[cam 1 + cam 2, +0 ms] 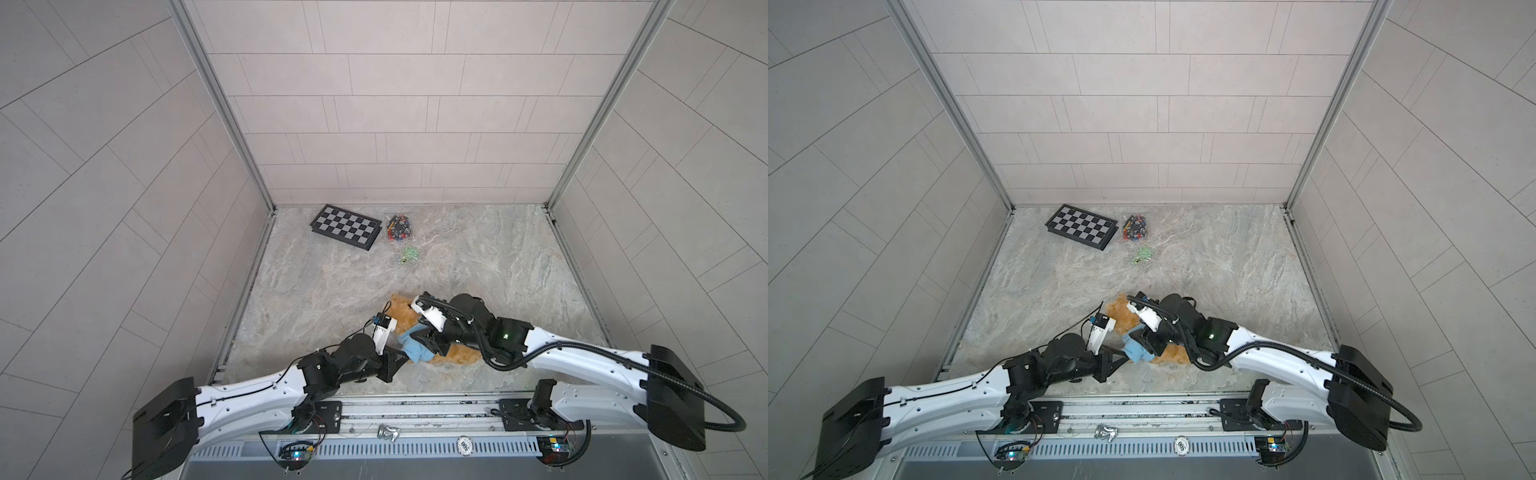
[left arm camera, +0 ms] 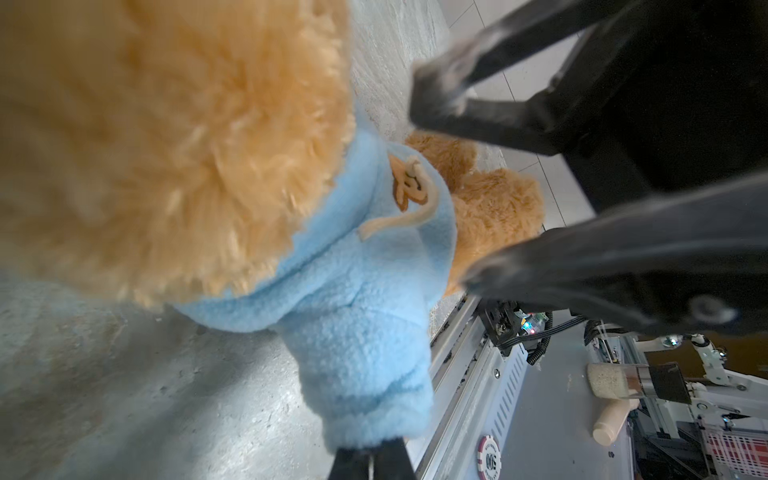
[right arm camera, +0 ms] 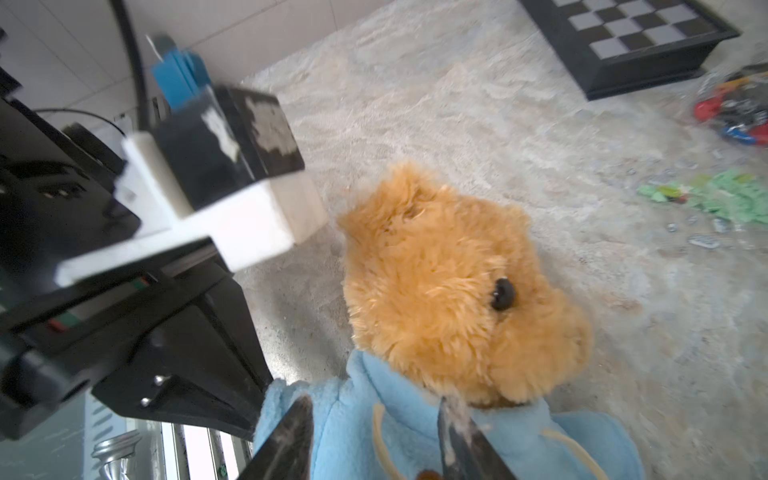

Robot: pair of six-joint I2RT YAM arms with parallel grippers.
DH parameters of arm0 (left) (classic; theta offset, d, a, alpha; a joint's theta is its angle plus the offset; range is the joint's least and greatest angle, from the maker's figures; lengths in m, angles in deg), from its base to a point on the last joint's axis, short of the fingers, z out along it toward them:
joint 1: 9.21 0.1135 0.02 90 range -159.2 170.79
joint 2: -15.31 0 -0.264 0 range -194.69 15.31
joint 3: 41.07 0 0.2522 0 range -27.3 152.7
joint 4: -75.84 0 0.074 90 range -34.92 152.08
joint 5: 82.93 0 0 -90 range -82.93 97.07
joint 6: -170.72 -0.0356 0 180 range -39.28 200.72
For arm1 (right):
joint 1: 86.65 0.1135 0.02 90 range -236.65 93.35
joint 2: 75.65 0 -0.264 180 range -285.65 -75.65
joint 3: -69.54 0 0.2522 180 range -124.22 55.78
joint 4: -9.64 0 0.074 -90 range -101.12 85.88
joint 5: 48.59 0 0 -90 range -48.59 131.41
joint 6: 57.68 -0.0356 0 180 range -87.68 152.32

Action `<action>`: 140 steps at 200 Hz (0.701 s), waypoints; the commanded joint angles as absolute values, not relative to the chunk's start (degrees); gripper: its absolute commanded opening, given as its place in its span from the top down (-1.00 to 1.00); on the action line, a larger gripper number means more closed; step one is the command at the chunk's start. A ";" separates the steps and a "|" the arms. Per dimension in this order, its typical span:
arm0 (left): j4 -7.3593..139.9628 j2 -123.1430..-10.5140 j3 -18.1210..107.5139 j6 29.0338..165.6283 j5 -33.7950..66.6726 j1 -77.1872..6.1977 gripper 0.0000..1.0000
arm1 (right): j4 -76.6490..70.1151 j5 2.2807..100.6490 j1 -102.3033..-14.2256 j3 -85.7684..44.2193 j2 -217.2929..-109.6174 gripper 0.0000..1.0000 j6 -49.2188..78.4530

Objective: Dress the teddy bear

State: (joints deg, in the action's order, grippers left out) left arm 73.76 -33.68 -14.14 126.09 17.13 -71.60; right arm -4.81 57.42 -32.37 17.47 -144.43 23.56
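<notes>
a golden-brown teddy bear (image 1: 400, 316) lies on the marbled table (image 1: 498, 270), close to the front rail, between the robot's two grippers. its head points away from the rail and its legs are tucked beneath the right arm's wrist. the light blue hoodie (image 1: 415, 352) sits round its neck and chest, with bare fur showing past the hem.

the left gripper (image 2: 370, 459) is pinched tight on the cuff of one sleeve (image 2: 361, 374). the sleeve is drawn out straight from the bear's shoulder, which looks meant to keep the garment taut and anchored while the other side is worked. whether a paw is inside that sleeve cannot be made out.

the right gripper (image 3: 374, 405) hovers at the hoodie's chest, its jaws partly apart on either side of the cream drawstrings (image 3: 380, 436). it grips nothing that can be seen, and it reads as a hand between holds, placed to take the front fabric and tug it down the body.

in both top views the left arm comes in low, its forearm nearly level with the table and its fingers aimed toward the bear's side. the right arm crosses over the bear's legs, and its wrist is bent so the gripper faces the chest and head.

at the far end of the table, well apart from the work, lie a folded chessboard (image 1: 345, 226), a clear bag of coloured pieces (image 1: 400, 227) and a scatter of green bits (image 1: 409, 253).
</notes>
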 commanded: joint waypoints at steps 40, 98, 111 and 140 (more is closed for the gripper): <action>70.79 -31.82 -14.01 123.69 14.12 -71.43 1.00 | -10.60 53.83 -31.83 14.55 -153.85 0.17 28.23; 68.71 -28.54 -16.36 125.40 11.23 -71.43 1.00 | -21.57 38.32 -32.17 11.66 -153.94 1.00 24.84; 67.94 -27.24 -17.04 125.76 10.65 -71.43 1.00 | -21.90 37.17 -33.12 12.37 -153.08 1.00 24.07; 64.80 -24.46 -17.94 126.05 9.28 -71.43 1.00 | -23.41 32.44 -34.81 13.68 -152.21 1.00 21.80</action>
